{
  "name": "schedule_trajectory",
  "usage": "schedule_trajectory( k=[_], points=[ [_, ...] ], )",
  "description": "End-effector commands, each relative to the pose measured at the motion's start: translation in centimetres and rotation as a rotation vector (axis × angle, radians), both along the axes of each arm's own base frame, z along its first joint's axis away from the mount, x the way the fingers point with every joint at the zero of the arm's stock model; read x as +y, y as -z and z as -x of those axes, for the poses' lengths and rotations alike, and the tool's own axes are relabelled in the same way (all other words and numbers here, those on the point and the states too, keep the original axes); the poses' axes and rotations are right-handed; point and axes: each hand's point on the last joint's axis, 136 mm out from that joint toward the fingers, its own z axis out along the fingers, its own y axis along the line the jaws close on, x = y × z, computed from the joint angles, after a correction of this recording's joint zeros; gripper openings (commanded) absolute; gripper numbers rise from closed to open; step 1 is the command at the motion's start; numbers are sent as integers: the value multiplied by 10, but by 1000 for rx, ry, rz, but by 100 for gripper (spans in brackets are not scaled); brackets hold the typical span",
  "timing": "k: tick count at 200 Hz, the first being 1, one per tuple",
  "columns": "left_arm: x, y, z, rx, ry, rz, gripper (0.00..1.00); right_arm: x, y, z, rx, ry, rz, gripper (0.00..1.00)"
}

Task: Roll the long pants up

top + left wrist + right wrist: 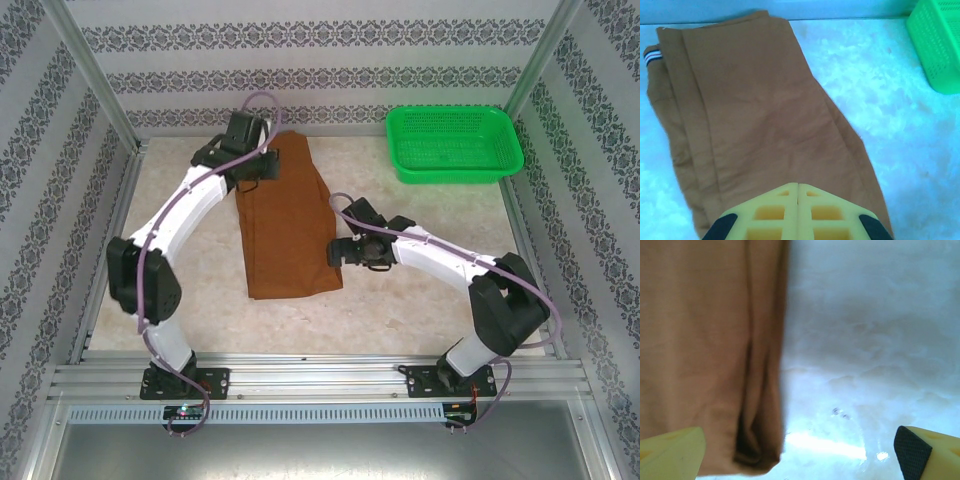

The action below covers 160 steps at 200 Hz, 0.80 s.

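TABLETOP: The long pants (290, 225), rust-brown, lie flat & folded lengthwise into one strip just left of ctr on the pale marbled table (420, 310), running 12 to 6 o'clock in the overhead view. The left gripper (256, 168) sits over the strip's 12 o'clock end, near its 9 o'clock corner. In the left wrist view its yellow fingers (775, 215) are pressed tight together w/ no gap, and cloth is spread out beneath them; they pinch no fabric. A small striped tab (651, 57) shows at the cloth's edge, approx. 10 o'clock in that view. The right gripper (346, 250) hangs just beside the pants' 3 o'clock edge, toward the near end, jaws spread wide & holding nothing. In the right wrist view one finger sits at 7 o'clock over the fabric and the other at 5 o'clock above bare table, w/ the cloth's lower corner between them. A green mesh basket (455, 172) stands well apart at the table's 1–2 o'clock corner.
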Motion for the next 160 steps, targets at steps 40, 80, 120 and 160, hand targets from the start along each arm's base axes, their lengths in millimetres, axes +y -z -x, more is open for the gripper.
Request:
schedule_trajectory(
  k=[40,80,120,160],
  points=[
    [-3,105,140,265,142,-257,40,7,11,-14,77,70,-178,98],
    [9,150,166,371,74,-237,48,44,20,-27,144,-5,-247,68],
    [-7,162,197,392,198,-300,61,56,43,-30,212,-7,-254,68],
    [-17,154,206,339,263,-419,61,47,72,-22,282,44,-243,0]
  ],
)
